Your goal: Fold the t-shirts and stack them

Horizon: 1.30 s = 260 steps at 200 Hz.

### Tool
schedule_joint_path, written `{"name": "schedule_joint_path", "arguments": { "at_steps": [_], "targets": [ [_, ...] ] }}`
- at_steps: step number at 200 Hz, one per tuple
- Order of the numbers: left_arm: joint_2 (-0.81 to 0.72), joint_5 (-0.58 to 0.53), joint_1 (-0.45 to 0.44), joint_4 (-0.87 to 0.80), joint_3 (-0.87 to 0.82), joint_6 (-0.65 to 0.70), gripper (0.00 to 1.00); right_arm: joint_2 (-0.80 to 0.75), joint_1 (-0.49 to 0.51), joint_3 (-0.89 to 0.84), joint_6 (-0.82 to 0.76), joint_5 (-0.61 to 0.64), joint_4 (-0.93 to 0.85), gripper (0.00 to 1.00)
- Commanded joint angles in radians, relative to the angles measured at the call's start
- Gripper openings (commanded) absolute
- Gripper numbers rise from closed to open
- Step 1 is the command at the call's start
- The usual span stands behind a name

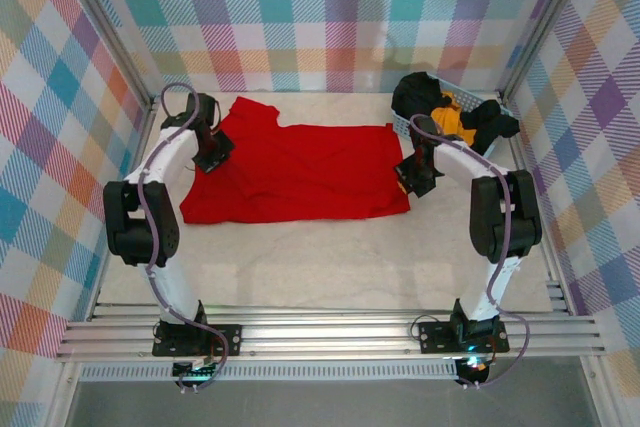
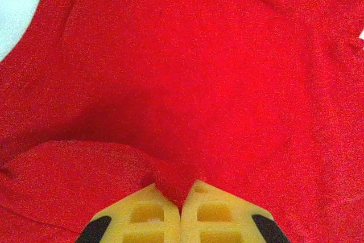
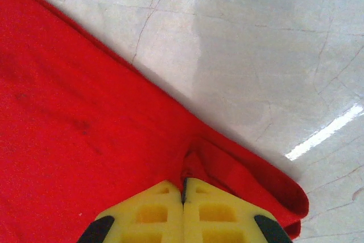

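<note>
Pale marbled stone-look bench [image 1: 330, 257] carries everything here. Spread nearly flat across its middle, reaching toward 12 o'clock in the top view, lies the bright red soft cloth t-shirt [image 1: 300, 172], with one sleeve poking out at 11 o'clock and shallow wrinkles over its body. At 2 o'clock stands a light blue plastic lattice basket [image 1: 400, 127] heaped with a crumpled black t-shirt [image 1: 420, 92] and an orange-yellow t-shirt [image 1: 455, 119].

The left gripper [image 1: 213, 159], at the shirt's 9 o'clock edge, is clenched on a small pinch of red cloth, which rises as a peak between its yellow fingers in the left wrist view [image 2: 181, 194]. The right gripper [image 1: 413, 179], at the 3 o'clock edge, is likewise clamped on the rolled hem, seen in the right wrist view [image 3: 183, 189].

The cloth looks light, limp and unbreakable. It will probably sag and drape wherever it is unsupported, and drag a little on the bench. Holding it at two opposite edges, as here, seems the sound choice, since tension between the holds should keep a fold line straight; a thin pinch might slip.
</note>
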Motion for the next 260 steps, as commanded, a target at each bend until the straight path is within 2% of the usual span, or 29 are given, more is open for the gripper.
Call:
{"name": "schedule_joint_path", "arguments": {
  "at_steps": [1,95,119,129,143,169,180,207,228,260],
  "targets": [
    [0.018,0.028,0.014,0.013,0.037,0.025,0.0,-0.006,-0.004,0.001,0.033,0.024,-0.027,0.0],
    [0.114,0.036,0.016,0.019,0.106,0.067,0.0,-0.002,-0.003,-0.011,0.022,0.015,0.04,0.0],
    [0.164,0.07,0.02,0.025,0.152,0.08,0.0,0.001,-0.001,0.04,-0.052,-0.012,0.032,0.19],
    [0.184,0.073,0.023,0.014,0.177,0.082,0.09,-0.017,0.002,0.049,-0.078,-0.007,0.02,0.25],
    [0.192,0.079,0.029,0.01,0.19,0.074,0.36,-0.066,0.01,0.048,-0.122,-0.006,0.029,0.32],
    [0.105,0.09,0.032,0.031,0.127,0.06,0.57,-0.144,0.04,0.055,-0.228,-0.011,0.008,0.41],
    [0.024,0.117,0.031,0.068,0.041,0.027,0.61,-0.173,0.06,0.046,-0.263,-0.024,-0.005,0.43],
    [-0.1,0.219,0.018,0.112,-0.162,-0.104,0.56,-0.245,0.118,-0.029,-0.297,-0.083,0.033,0.45],
    [-0.129,0.287,-0.025,0.206,-0.306,-0.224,0.54,-0.271,0.164,-0.061,-0.302,-0.104,0.051,0.44],
    [-0.095,0.259,-0.062,0.241,-0.349,-0.302,0.53,-0.28,0.184,-0.074,-0.291,-0.127,0.06,0.44]
  ]
}}
